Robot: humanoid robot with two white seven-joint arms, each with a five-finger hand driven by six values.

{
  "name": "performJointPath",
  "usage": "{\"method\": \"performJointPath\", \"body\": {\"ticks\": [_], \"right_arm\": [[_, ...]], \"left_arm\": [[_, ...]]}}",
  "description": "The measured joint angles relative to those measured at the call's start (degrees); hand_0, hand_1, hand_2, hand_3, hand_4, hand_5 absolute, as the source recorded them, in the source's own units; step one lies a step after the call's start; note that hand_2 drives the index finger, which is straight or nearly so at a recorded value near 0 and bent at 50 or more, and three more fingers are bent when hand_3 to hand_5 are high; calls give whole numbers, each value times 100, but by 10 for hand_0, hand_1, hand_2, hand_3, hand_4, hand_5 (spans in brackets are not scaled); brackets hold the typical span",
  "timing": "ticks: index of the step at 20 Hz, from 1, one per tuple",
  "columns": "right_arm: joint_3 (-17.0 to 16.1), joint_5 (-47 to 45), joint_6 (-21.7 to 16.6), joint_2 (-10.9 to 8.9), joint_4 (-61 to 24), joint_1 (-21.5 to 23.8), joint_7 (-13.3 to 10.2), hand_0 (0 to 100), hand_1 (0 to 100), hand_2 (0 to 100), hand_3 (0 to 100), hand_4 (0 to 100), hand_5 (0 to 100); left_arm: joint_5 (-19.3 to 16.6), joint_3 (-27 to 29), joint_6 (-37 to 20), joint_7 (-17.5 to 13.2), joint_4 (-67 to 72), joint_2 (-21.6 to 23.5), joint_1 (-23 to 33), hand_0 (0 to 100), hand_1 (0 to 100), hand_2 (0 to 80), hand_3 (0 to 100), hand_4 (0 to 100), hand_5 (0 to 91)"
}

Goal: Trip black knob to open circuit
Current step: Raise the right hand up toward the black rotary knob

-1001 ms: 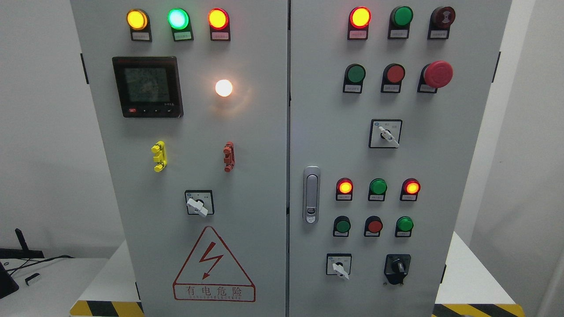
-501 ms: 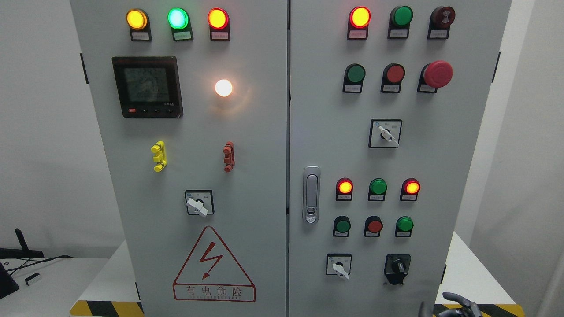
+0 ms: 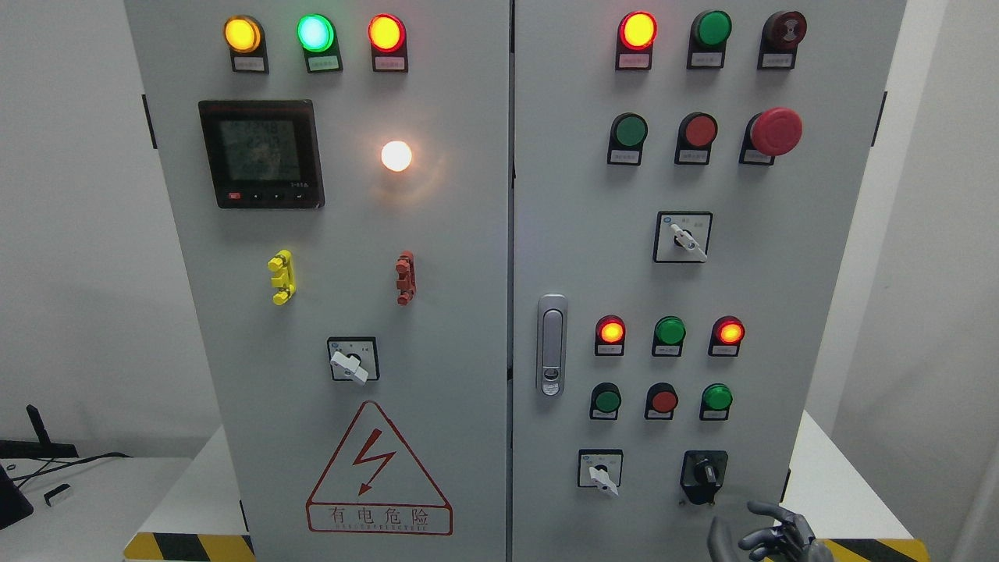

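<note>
The robot's right hand (image 3: 773, 538) shows at the bottom edge of the frame, at about 5 o'clock, its dark fingers (image 3: 769, 511) loosely spread and curved, holding nothing. The left hand is out of view. Just above it, at its 11 o'clock, sits the black knob (image 3: 705, 474), mounted low on the right door of the grey control cabinet (image 3: 546, 195); hand and knob are near but apart. The step in hand appears to be the approach: the knob is not yet touched. The next move likely calls for a short reach up and inward, fingers closing around the knob's raised grip, then a turn. At the knob's 9 o'clock a white selector switch (image 3: 600, 471) stands close; green, red and green buttons (image 3: 663, 400) line up at 12 o'clock, so a stray finger risks a wrong control. Open room lies at 3 o'clock toward the cabinet's edge and below, near the white worktop (image 3: 835, 492).
</note>
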Motion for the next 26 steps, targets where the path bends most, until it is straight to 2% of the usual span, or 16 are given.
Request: {"method": "performJointPath", "body": {"ticks": [16,26], "right_arm": [[42,26,50,90,433,-350,2,325,740,430,743,780,945],[-130,23,19,108,664,-445,23,328,736,428,742,781,944]], "left_arm": [[0,0,0,0,0,0,0,120,389,0,0,0,0],[0,0,0,0,1,0,0,120,389,0,0,0,0]]}}
